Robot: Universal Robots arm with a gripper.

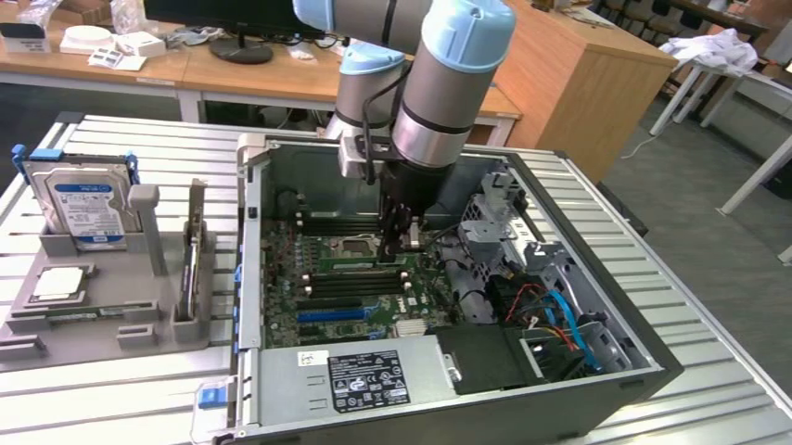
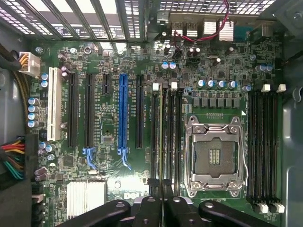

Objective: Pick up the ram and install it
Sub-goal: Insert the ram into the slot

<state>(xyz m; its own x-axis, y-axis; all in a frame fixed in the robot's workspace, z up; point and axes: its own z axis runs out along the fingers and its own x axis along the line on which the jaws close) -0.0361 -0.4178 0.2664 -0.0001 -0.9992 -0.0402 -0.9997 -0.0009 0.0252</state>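
Note:
The ram point(image 1: 359, 263) is a narrow green stick standing on edge along a memory slot of the motherboard, just beside the empty CPU socket point(image 1: 355, 247). My gripper point(image 1: 396, 252) reaches straight down into the open computer case and is shut on the ram near its end toward the exterior view's right. In the wrist view the ram point(image 2: 163, 142) appears edge-on as a thin line running away from the gripper point(image 2: 162, 187), with black memory slots on both sides of it. I cannot tell how deep the stick sits in the slot.
A grey parts tray point(image 1: 25, 329) lies at the exterior view's left with a blue-labelled hard drive point(image 1: 84, 199), a square silver CPU chip point(image 1: 59, 283) and an upright slotted holder point(image 1: 192, 269). Inside the case are the power supply point(image 1: 365, 375), drive cage point(image 1: 495, 209) and cables point(image 1: 563, 320).

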